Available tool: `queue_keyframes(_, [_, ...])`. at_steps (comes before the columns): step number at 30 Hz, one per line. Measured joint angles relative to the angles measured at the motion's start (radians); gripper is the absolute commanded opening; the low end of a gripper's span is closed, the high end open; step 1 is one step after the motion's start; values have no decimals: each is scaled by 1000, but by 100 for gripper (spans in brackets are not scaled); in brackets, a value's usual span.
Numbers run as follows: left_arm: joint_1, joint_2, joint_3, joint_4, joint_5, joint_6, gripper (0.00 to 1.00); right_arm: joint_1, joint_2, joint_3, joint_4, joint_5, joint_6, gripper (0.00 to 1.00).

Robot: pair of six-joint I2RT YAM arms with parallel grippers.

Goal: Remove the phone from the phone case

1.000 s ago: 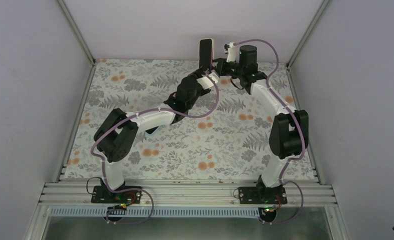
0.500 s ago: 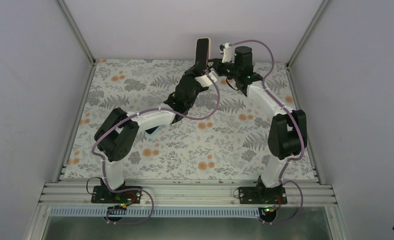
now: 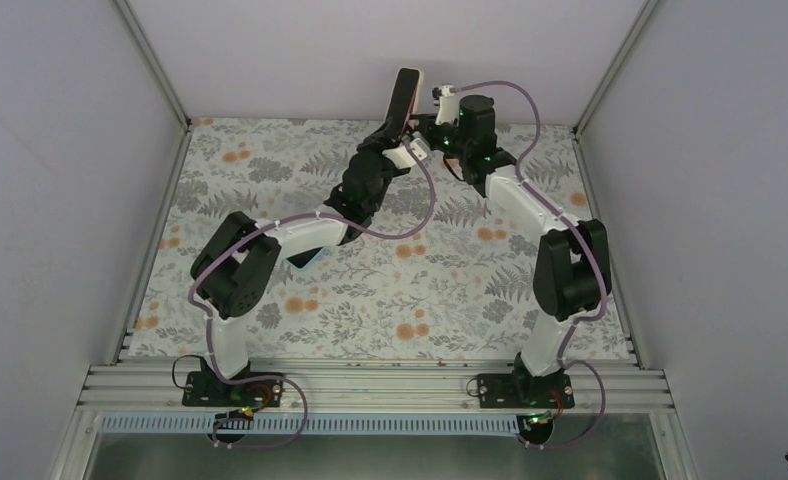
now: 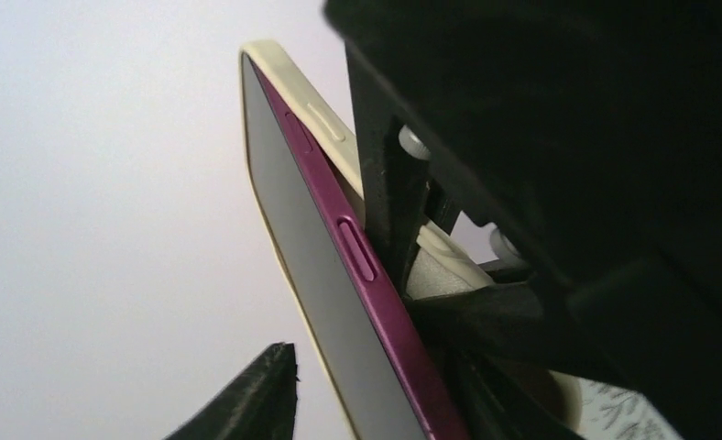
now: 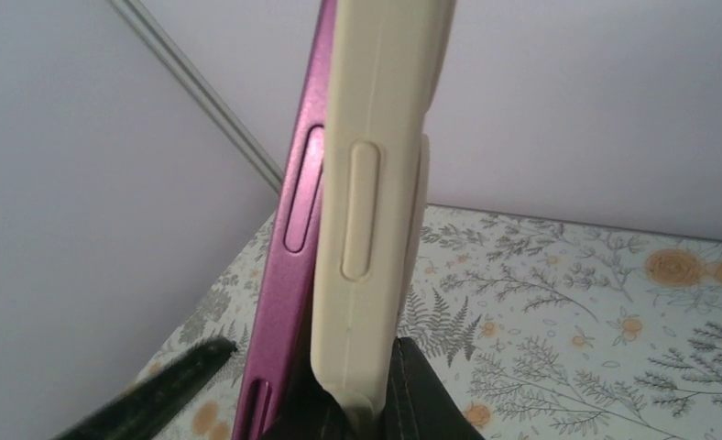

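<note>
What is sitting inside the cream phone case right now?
The magenta phone, though its long edge with the side buttons stands clear of the phone case wall. The left gripper hides their lower end.

Soft, even light; crisp from above, blurred up close.
The top view is bright and sharp, with only faint shadows on the tabletop (image 3: 450, 300). Both wrist views have dark, out-of-focus foregrounds, and the phone (image 4: 325, 302) shows a dull grey sheen on its screen.
</note>
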Motion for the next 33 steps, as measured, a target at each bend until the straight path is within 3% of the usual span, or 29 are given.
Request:
queue_keyframes(4, [9, 13, 0, 11, 35, -13, 23, 11, -7, -15, 23, 43, 0, 3])
queue_keyframes(15, [20, 11, -40, 61, 90, -40, 3, 12, -24, -20, -31, 84, -60, 3])
queue_keyframes(25, [41, -95, -155, 24, 221, -67, 2, -22, -71, -65, -87, -16, -174, 3])
queue_keyframes(27, [53, -122, -166, 14, 213, -53, 2, -29, -87, -79, -111, 26, -225, 3])
queue_keyframes(33, [204, -270, -214, -8, 180, 10, 2, -201, -97, -154, -219, 147, -406, 3])
